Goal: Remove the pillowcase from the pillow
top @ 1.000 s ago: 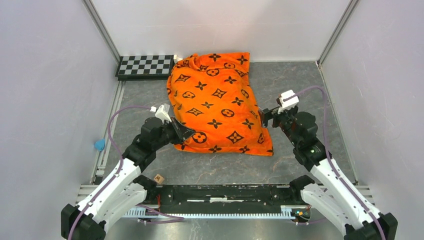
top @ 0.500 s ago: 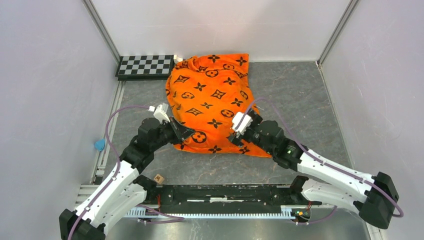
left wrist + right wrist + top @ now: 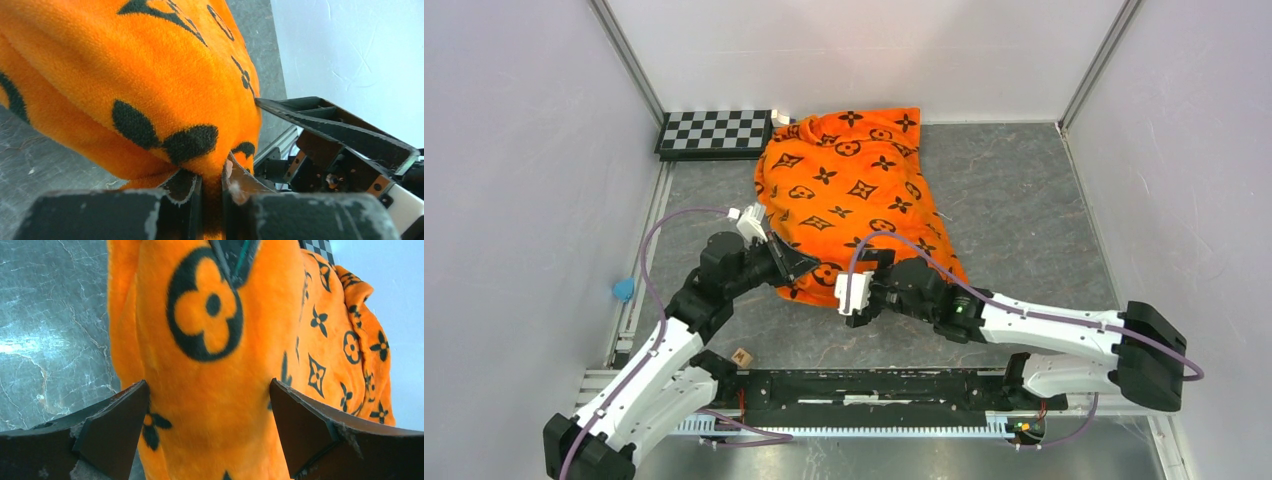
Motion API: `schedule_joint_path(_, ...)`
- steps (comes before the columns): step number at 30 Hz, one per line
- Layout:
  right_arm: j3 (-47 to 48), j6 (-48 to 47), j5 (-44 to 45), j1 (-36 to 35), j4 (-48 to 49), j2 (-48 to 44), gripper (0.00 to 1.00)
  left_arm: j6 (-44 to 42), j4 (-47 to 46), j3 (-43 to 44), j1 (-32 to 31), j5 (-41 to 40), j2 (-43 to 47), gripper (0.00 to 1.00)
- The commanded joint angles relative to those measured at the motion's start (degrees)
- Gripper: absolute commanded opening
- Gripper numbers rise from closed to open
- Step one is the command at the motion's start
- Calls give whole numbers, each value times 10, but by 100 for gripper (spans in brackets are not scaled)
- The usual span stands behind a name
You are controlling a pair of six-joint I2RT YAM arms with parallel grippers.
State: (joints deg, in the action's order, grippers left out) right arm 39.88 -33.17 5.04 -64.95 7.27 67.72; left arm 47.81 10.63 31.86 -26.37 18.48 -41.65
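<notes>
Since one second ago the right arm has swung across to the near edge, and the right hand (image 3: 207, 385) now has its fingers apart around a thick bulge of the large bright orange plush pillowcase with black flower motifs (image 3: 854, 190), lying on the grey marbled table (image 3: 1024, 200). The left hand (image 3: 212, 185) is clamped on a thin fold at the near corner. The pillow is hidden inside. If the right hand bites this deep, it may pinch the pillow too, so both would drag together.
</notes>
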Motion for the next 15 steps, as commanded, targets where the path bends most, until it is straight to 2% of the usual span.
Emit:
schedule_joint_path(1,32,-17,-17,-9,30,32,98,29,-121,31,1,61,-6,2)
schedule_joint_path(7,26,7,41,-11,67,65,99,54,-199,20,2,111,-13,2)
schedule_joint_path(8,25,9,51,-11,70,66,88,54,-212,18,2,118,-12,2)
schedule_joint_path(10,20,14,68,-11,77,65,49,52,-224,17,2,130,-5,3)
schedule_joint_path(12,3,24,77,-10,99,53,24,46,-226,18,1,132,5,6)
schedule_joint_path(13,-10,30,78,-11,118,41,14,40,-226,18,2,132,12,11)
schedule_joint_path(14,-26,38,81,-11,141,30,2,33,-226,18,1,132,19,23)
schedule_joint_path(15,-46,51,88,-11,163,14,0,22,-227,17,1,132,28,39)
